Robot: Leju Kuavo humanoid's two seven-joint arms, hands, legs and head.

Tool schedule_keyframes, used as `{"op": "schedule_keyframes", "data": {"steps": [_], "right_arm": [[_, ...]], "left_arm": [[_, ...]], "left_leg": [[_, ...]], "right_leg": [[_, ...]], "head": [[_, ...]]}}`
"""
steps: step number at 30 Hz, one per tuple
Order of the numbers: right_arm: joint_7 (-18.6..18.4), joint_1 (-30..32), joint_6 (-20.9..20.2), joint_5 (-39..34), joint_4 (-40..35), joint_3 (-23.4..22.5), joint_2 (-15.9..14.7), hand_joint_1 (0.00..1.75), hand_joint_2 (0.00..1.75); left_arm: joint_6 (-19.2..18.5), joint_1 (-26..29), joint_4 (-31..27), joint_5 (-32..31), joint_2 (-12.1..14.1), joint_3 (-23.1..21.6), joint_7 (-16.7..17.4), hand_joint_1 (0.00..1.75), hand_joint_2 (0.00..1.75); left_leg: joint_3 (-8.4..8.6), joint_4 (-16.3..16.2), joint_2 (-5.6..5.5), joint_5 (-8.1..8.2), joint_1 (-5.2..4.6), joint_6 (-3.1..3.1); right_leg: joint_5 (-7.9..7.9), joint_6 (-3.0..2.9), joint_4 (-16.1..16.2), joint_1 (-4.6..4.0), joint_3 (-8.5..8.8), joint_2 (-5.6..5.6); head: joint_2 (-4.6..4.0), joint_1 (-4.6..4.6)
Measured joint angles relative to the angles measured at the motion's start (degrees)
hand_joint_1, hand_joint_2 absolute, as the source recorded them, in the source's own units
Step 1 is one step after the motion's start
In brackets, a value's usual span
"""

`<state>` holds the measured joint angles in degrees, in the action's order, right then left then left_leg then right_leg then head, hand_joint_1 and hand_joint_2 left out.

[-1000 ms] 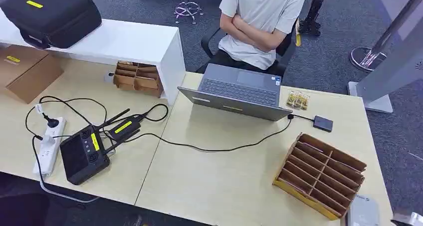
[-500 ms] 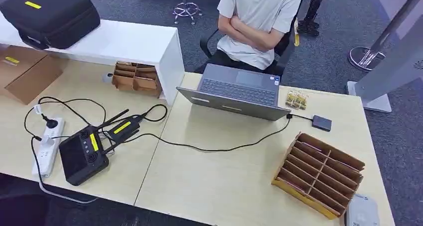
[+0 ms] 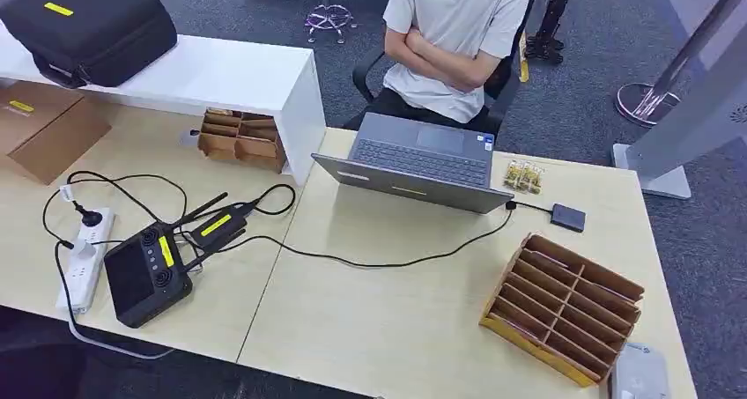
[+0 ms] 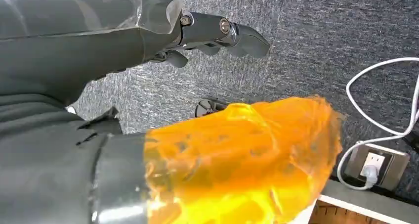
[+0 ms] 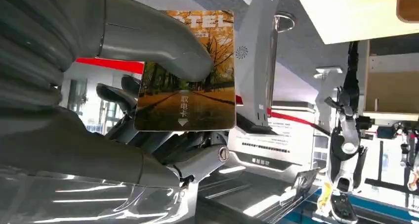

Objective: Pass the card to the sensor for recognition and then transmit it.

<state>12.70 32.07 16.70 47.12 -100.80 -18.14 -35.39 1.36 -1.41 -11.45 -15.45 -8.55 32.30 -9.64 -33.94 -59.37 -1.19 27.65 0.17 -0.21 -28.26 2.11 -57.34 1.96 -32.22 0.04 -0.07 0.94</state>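
Note:
In the right wrist view my right hand (image 5: 113,135) holds the card (image 5: 185,80), a picture card of an autumn tree-lined road, pinched between the thumb (image 5: 163,41) and the fingers behind it. The card is held out in the air beside the table, apart from everything. The sensor (image 3: 570,217), a small dark flat box, lies on the table's far right and is cabled to the laptop (image 3: 421,161). My left hand (image 4: 99,41) hangs over grey carpet with its orange-covered thumb (image 4: 237,159) and dark fingers apart, holding nothing.
A person with folded arms (image 3: 458,38) sits behind the laptop. A cardboard slot organiser (image 3: 564,306) stands at the near right, with a grey device (image 3: 640,373) beside it. A black controller (image 3: 145,274), a power strip (image 3: 82,258) and cables lie on the left.
The head view has shifted slightly. The silver piece of my right arm at the lower right corner has left the picture. The things on the table are unmoved.

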Motion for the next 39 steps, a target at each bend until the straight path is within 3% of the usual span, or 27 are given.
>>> {"op": "schedule_keyframes", "data": {"steps": [17,19,23,26,35,39], "right_arm": [[-0.3,0.3,-1.0,-1.5,0.5,2.5,-0.1,1.75,1.75],[0.6,-1.1,-1.6,-0.8,1.2,5.0,-0.1,1.75,1.75],[-1.9,-4.0,0.4,0.1,3.7,13.1,-0.4,1.75,1.75],[-2.7,-4.6,1.2,-0.6,4.3,15.6,-1.2,1.75,1.75],[-3.1,-4.7,1.3,-1.0,4.5,16.7,-1.9,1.75,1.75],[-4.0,-4.6,1.8,-1.7,5.0,19.4,-3.7,1.75,1.75]], "left_arm": [[-0.2,0.0,0.0,-0.8,0.0,0.0,0.0,0.0,0.0],[-0.5,0.0,0.0,-1.3,0.0,0.0,0.0,0.0,0.0],[-0.8,-0.4,0.0,-1.7,0.0,0.0,0.0,0.0,0.0],[-0.8,-0.4,0.0,-1.8,0.0,0.0,0.0,0.0,0.0],[-0.9,-0.5,0.0,-1.9,0.0,0.0,0.0,0.0,0.0],[-0.9,-0.5,0.0,-1.9,0.0,0.0,0.1,0.0,0.0]], "left_leg": [[-0.01,0.0,0.0,0.0,0.0,0.0],[0.01,0.0,0.09,0.0,0.02,0.0],[0.05,0.0,0.09,0.0,0.02,0.0],[0.06,0.0,0.11,0.0,0.02,0.0],[0.05,0.0,0.12,0.0,0.02,0.0],[0.05,0.0,0.12,0.02,0.01,0.02]], "right_leg": [[0.0,0.0,0.0,-0.01,0.04,0.0],[0.01,-0.01,0.0,-0.05,0.03,0.09],[0.01,-0.02,0.0,-0.01,0.05,0.04],[0.01,-0.02,0.0,-0.02,0.06,0.07],[0.01,-0.02,0.0,-0.02,0.06,0.07],[0.01,-0.01,0.0,-0.01,0.04,0.08]], "head": [[0.0,-0.02],[0.0,-0.02],[0.0,0.0],[0.0,0.0],[0.0,0.0],[0.0,-0.02]]}}
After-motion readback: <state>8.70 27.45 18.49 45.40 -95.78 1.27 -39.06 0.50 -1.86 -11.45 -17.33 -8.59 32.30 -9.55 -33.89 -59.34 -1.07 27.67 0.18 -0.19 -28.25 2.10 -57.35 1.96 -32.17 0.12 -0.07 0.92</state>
